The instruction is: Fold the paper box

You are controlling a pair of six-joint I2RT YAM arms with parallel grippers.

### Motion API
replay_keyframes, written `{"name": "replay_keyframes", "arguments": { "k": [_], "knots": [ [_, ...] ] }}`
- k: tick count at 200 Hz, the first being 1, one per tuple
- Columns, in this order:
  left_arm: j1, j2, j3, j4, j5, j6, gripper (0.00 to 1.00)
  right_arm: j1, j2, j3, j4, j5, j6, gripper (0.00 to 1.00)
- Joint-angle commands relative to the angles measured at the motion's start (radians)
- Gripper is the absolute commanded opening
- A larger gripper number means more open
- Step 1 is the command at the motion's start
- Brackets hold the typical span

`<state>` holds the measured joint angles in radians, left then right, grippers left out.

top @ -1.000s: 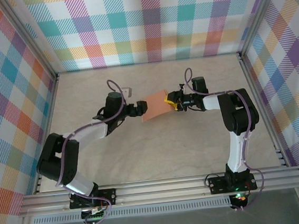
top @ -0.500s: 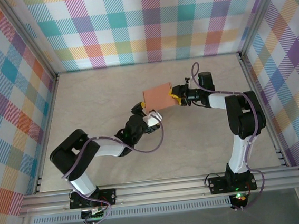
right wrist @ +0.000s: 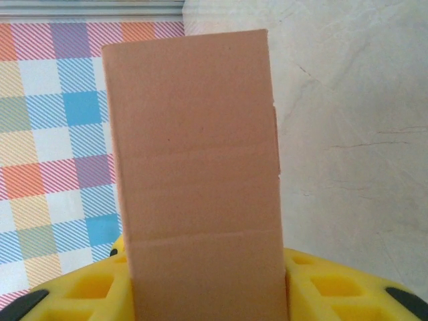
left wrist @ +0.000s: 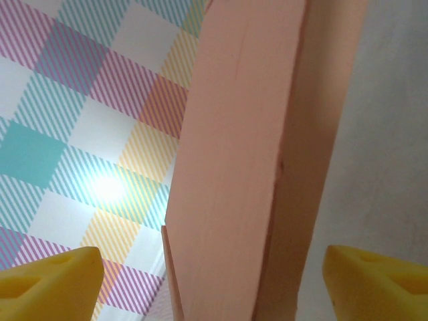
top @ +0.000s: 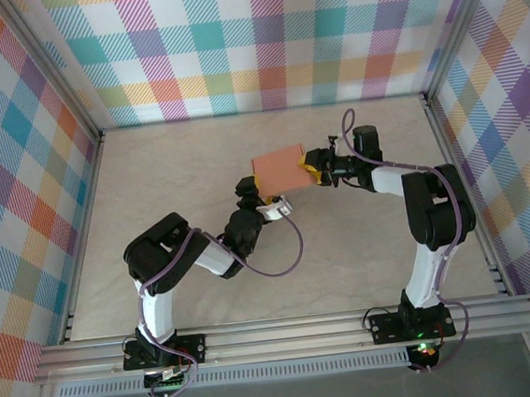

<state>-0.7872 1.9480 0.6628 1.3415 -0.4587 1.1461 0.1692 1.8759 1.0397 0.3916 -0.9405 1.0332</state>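
Bright, even light is falling from above onto the table, leaving only faint, soft shadows. In the left wrist view a round glare spot is glowing on the plaid wall, and the nearby paper box is looking slightly blurred.

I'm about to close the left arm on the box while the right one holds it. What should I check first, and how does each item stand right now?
1. Right gripper gripping the paper box: ok, the card sits clamped between its yellow pads.
2. Left gripper jaws open: ok, they are wide apart in the left wrist view.
3. Box between the left jaws: ok, it runs up the middle and touches neither side.
4. Box lifted off the table: ok, the right gripper is holding it up in the air.
5. End flaps tucked in: cannot tell; I see flat faces and a side seam, not the ends.
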Motion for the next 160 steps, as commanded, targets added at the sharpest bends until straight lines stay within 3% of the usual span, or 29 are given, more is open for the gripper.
{"name": "replay_keyframes", "arguments": {
  "k": [1,28,87,160],
  "knots": [
    [0.011,0.015,0.018,0.073,0.001,-0.005,0.82,-0.007,-0.028,-0.02,0.051,-0.037,0.013,0.44],
    [0.018,0.023,0.021,0.073,0.001,-0.003,0.73,-0.006,-0.029,-0.024,0.064,-0.041,0.024,0.44],
    [0.042,0.02,0.003,0.073,0.002,-0.025,0.73,-0.019,-0.052,-0.031,0.034,-0.031,-0.001,0.45],
    [0.043,0.023,0.001,0.071,0.021,-0.048,0.67,-0.019,-0.064,-0.038,0.047,-0.042,0.015,0.44]
  ]
}}
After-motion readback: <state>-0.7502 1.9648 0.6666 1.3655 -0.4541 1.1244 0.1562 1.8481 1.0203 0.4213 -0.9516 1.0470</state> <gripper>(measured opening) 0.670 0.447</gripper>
